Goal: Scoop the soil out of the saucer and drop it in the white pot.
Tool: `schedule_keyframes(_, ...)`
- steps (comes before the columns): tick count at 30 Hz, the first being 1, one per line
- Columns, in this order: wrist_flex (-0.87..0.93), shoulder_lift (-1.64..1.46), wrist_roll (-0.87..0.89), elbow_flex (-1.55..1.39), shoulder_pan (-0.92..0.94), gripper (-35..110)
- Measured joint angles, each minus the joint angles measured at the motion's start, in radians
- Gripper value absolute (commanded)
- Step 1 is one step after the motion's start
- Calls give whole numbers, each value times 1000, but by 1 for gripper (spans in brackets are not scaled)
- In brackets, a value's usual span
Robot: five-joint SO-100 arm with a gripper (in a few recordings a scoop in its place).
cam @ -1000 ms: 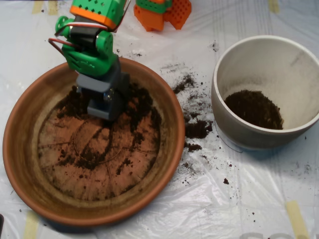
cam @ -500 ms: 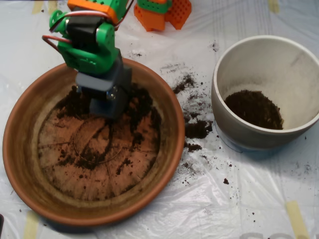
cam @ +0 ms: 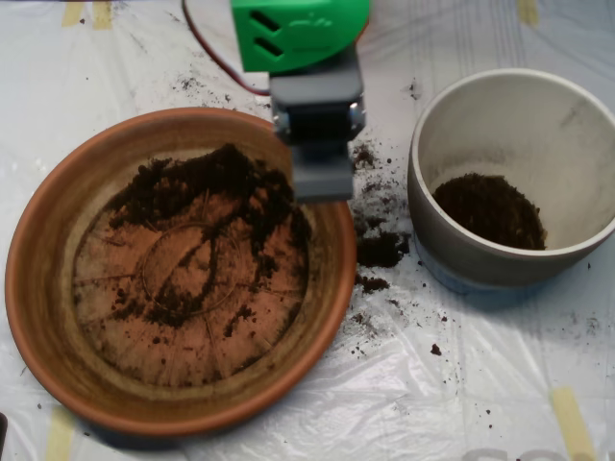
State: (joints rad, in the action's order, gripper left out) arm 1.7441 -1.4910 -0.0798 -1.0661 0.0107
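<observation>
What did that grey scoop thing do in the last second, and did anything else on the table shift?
The scoop left the dirt at the back of the saucer and swung right; it now sits over the saucer's right rim, toward the white pot. The soil it was covering is now exposed as a dark mound. Saucer, pot, the soil inside the pot and the spilled crumbs between them stayed put.

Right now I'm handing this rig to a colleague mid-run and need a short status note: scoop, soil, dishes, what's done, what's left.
Scoop: over the saucer's upper right rim, on the side toward the white pot; contents can't be seen.
Saucer: left, soil mostly along its upper inner area, thin crumbs across the floor.
White pot: right, a mound of soil in its bottom.
Spilled soil lies on the plastic sheet between them.
Done: some soil is in the pot.
Left: the saucer's remaining soil.
</observation>
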Motion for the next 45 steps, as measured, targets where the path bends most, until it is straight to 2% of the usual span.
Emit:
schedule_keyframes(7,-51,-184,-69,-41,-156,-1)
schedule_keyframes(15,-123,-230,-137,-143,-330,0)
schedule_keyframes(26,-238,-229,-219,-236,-437,0)
schedule_keyframes(28,-241,-229,-224,-238,-439,15)
schedule_keyframes(30,-229,-229,-219,-238,-442,38)
schedule_keyframes(32,-206,-216,-229,-238,-440,48)
schedule_keyframes(45,-164,-209,-166,-224,-422,47)
